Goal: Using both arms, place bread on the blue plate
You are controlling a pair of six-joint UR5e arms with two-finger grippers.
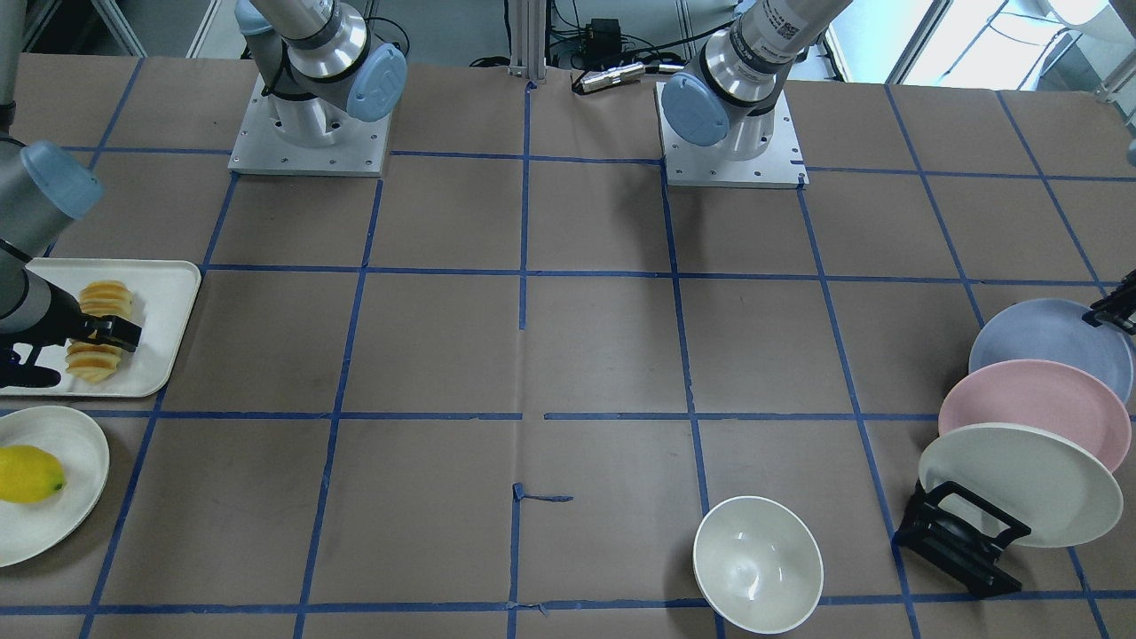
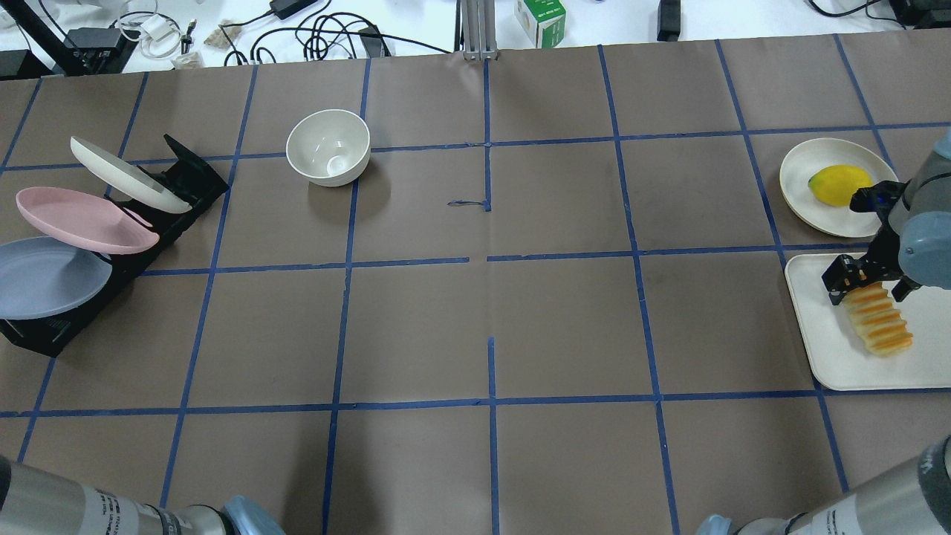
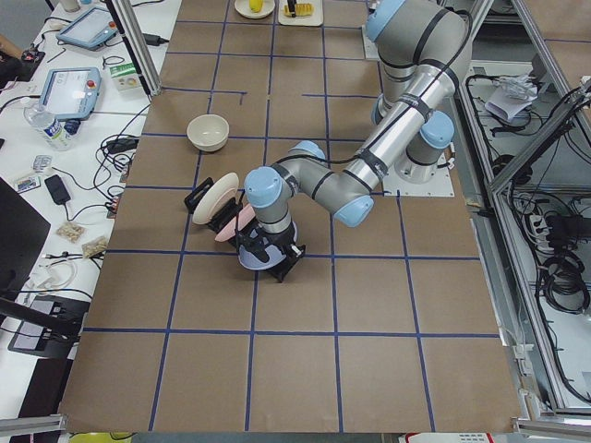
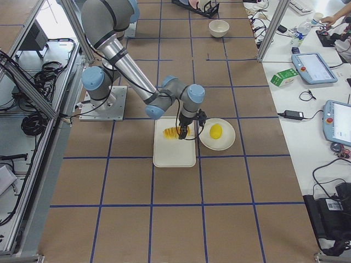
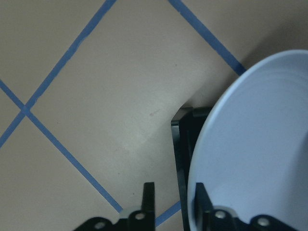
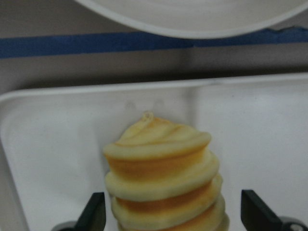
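The bread (image 1: 93, 362) lies on a white tray (image 1: 169, 302) at the table's end on my right side; it also shows in the overhead view (image 2: 880, 323) and in the right wrist view (image 6: 163, 168). My right gripper (image 6: 175, 214) is open and low over the loaf, one finger on each side, neither clearly touching. The blue plate (image 1: 1047, 342) leans in a black rack (image 1: 963, 541) at the opposite end. My left gripper (image 5: 174, 197) is closing at the plate's rim (image 5: 260, 144), which sits between its fingers.
A pink plate (image 1: 1029, 404) and a cream-white plate (image 1: 1021, 484) lean in the same rack in front of the blue one. A white bowl (image 1: 757, 564) stands on the table. A lemon (image 1: 31, 473) lies on a round cream plate (image 1: 62, 524) beside the tray.
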